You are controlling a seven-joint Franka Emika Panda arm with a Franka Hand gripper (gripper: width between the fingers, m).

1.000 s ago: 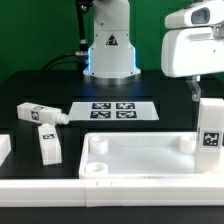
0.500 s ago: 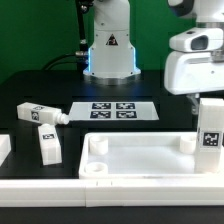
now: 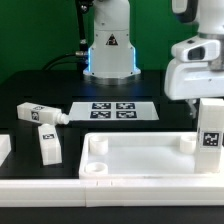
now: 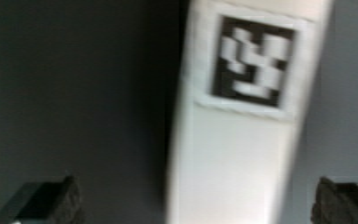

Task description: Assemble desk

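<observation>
The desk's white tabletop [image 3: 140, 157] lies flat near the front, its raised rim and round corner sockets facing up. One tagged leg [image 3: 209, 126] stands upright at its edge on the exterior view's right. My gripper [image 3: 203, 104] hangs behind that leg, over another one lying on the table, open. In the wrist view the leg [image 4: 247, 110] runs between my dark fingertips [image 4: 44, 201] with gaps on both sides, so the gripper [image 4: 194, 205] holds nothing. Two more legs lie on the exterior view's left, one [image 3: 40, 114] on its side, one [image 3: 48, 147] closer.
The marker board [image 3: 118, 110] lies flat on the black table behind the tabletop. The robot base [image 3: 108, 52] stands at the back. A long white rail [image 3: 40, 187] runs along the front edge. Another white block [image 3: 4, 148] shows at the left edge.
The gripper has come down, closer over the leg lying behind the upright one. It stayed open. The parts on the table have not moved.
</observation>
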